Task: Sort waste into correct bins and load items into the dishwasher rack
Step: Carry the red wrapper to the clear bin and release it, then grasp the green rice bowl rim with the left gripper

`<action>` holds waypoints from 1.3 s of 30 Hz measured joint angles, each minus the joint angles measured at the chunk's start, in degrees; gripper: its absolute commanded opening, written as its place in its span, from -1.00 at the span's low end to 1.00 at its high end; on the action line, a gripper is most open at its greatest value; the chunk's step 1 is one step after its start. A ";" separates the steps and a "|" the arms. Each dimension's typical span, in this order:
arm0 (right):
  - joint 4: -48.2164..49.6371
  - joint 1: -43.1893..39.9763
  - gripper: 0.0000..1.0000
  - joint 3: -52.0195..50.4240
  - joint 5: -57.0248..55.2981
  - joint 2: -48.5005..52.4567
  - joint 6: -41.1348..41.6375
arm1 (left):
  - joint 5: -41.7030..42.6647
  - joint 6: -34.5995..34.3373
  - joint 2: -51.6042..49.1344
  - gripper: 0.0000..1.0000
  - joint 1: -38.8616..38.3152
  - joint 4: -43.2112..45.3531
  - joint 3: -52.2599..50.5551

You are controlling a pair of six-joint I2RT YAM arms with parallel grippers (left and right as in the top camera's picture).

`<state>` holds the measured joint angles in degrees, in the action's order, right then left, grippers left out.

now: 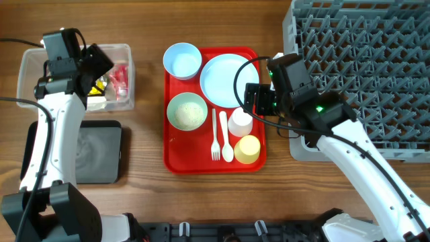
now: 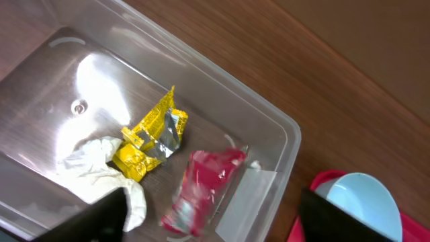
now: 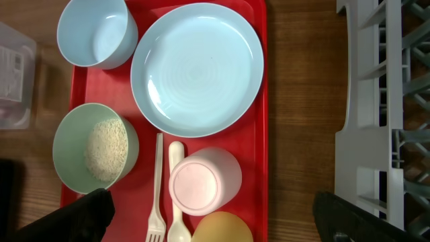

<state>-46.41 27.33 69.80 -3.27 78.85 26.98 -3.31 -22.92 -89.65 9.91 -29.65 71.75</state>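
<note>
Nearest me on the wood-grain table (image 1: 148,202), at 8 o'clock from the flat red tray (image 1: 176,158), lies the shallow matte black tray (image 1: 104,154). On the red tray's near edge a round yellow cup (image 1: 247,148) sits at 5 o'clock, with the slim white plastic fork (image 1: 215,138) and spoon (image 1: 226,141) side by side just left of it. The white cup (image 1: 240,122) stands beyond the yellow one, and my right gripper (image 3: 215,218) hangs above them, claw spread wide and empty. A pale green bowl (image 1: 187,111) holds grainy white crumbs (image 3: 106,149). Farther back come the smooth light blue plate (image 1: 225,79) and a blue bowl (image 1: 182,60). At 10 o'clock, the left gripper (image 2: 222,218) hovers with its claw spread over the clear round-cornered tub (image 2: 269,128), which holds crinkled yellow foil (image 2: 151,138), a red-and-clear wrapper (image 2: 201,185) and a crumpled tissue (image 2: 101,168). The grey pegged rack (image 1: 376,67) fills 2 o'clock.
</note>
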 measured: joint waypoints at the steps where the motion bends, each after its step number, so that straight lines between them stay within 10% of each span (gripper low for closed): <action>1: 0.00 0.00 0.99 0.00 0.00 0.00 0.02 | 0.20 -0.09 0.00 0.83 0.00 -0.11 0.00; 13: -0.22 0.00 1.00 0.00 0.00 0.00 0.02 | 7.41 3.45 0.00 0.88 -2.03 -7.32 0.04; 21: -0.09 0.00 0.99 0.00 0.00 0.00 0.00 | 10.86 6.43 0.00 0.88 -15.08 -19.37 -0.35; 39: -0.35 0.00 1.00 0.00 -0.02 0.00 0.00 | 5.62 21.14 -6.97 0.48 -43.23 -12.72 -7.50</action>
<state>-46.76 27.33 69.80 -3.29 78.85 26.98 2.31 -1.78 -96.62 -33.32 -42.37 64.25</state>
